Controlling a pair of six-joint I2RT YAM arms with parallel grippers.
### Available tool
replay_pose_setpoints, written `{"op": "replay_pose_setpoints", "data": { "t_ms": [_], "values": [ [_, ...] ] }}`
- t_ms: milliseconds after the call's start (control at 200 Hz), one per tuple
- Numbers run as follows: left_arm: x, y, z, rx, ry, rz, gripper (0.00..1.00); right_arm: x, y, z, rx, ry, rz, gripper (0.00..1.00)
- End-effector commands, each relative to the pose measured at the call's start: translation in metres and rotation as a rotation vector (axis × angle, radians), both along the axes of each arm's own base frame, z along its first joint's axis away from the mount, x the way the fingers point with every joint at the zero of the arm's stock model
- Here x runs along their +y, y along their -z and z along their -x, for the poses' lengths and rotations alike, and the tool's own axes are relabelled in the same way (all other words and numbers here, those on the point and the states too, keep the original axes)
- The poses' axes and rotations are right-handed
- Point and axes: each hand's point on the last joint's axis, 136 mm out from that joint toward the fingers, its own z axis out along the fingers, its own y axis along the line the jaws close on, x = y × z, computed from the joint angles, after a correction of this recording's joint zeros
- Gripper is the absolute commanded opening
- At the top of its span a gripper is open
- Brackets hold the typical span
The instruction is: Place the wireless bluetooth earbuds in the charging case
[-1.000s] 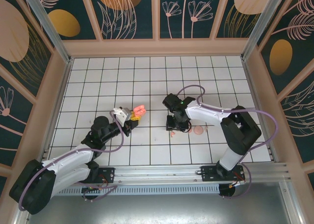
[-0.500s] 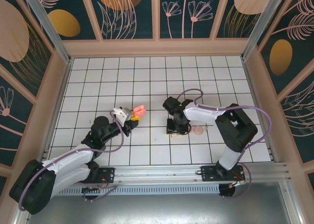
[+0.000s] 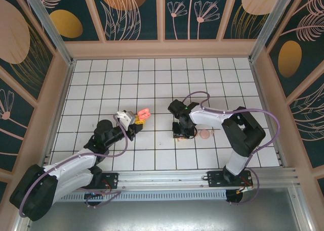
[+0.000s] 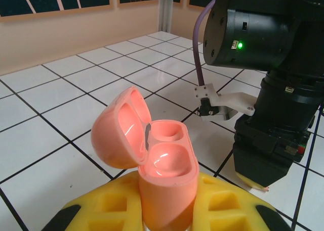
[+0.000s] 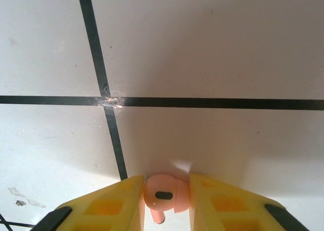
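Note:
The coral charging case (image 4: 164, 163) stands upright with its lid (image 4: 119, 132) swung open to the left and both wells bare. My left gripper (image 4: 164, 213) is shut on its lower body, well above the tiles. From above, the case (image 3: 144, 113) shows at the left gripper (image 3: 137, 118). One salmon-pink earbud (image 5: 163, 193) sits between the yellow fingers (image 5: 114, 205) of my right gripper (image 5: 166, 198), which are still partly open, stem pointing down. In the top view the right gripper (image 3: 182, 133) points down at the floor mid-table.
A pale pink round piece (image 3: 204, 134) lies on the tiles just right of the right gripper. The right arm's black wrist (image 4: 273, 89) looms close to the open case. Wooden walls (image 3: 162, 49) bound the white tiled floor.
The right gripper has shifted slightly left and down over the earbud and its jaws have narrowed around it. The left arm and the case have not moved.

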Motion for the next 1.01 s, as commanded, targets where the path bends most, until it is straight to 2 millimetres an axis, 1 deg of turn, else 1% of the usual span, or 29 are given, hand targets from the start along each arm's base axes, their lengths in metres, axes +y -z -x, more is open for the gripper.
{"op": "replay_pose_setpoints", "data": {
  "t_ms": [0, 170, 285, 395, 500, 566, 646, 716, 726, 831, 1001],
  "values": [
    [-0.001, -0.005, -0.001, -0.023, 0.004, 0.002, 0.15, 0.007, -0.006, -0.011, -0.047, 0.002, -0.011, 0.25],
    [-0.003, -0.004, -0.001, -0.021, 0.011, 0.002, 0.16, 0.007, -0.024, -0.023, -0.14, 0.01, -0.02, 0.25],
    [-0.006, -0.004, -0.001, -0.021, 0.025, 0.02, 0.15, 0.016, -0.048, -0.035, -0.272, -0.007, -0.06, 0.24],
    [-0.011, -0.005, -0.002, -0.023, 0.043, 0.045, 0.15, 0.03, -0.083, -0.053, -0.477, -0.046, -0.102, 0.24],
    [-0.015, -0.011, -0.002, -0.044, 0.067, 0.081, 0.14, 0.051, -0.127, -0.062, -0.721, -0.126, -0.171, 0.24],
    [-0.017, -0.016, -0.001, -0.071, 0.08, 0.103, 0.14, 0.063, -0.151, -0.061, -0.853, -0.17, -0.233, 0.24],
    [-0.02, -0.018, 0.0, -0.1, 0.1, 0.108, 0.13, 0.072, -0.178, -0.06, -0.988, -0.207, -0.325, 0.24],
    [-0.022, -0.022, 0.001, -0.129, 0.115, 0.112, 0.13, 0.078, -0.195, -0.054, -1.087, -0.246, -0.407, 0.24],
    [-0.022, -0.023, 0.002, -0.134, 0.117, 0.113, 0.13, 0.08, -0.201, -0.053, -1.104, -0.25, -0.425, 0.24],
    [-0.022, -0.025, 0.003, -0.183, 0.129, 0.103, 0.13, 0.084, -0.217, -0.042, -1.208, -0.305, -0.515, 0.24],
    [-0.027, -0.026, 0.007, -0.243, 0.17, 0.069, 0.14, 0.087, -0.232, -0.028, -1.298, -0.359, -0.61, 0.24]
  ]
}}
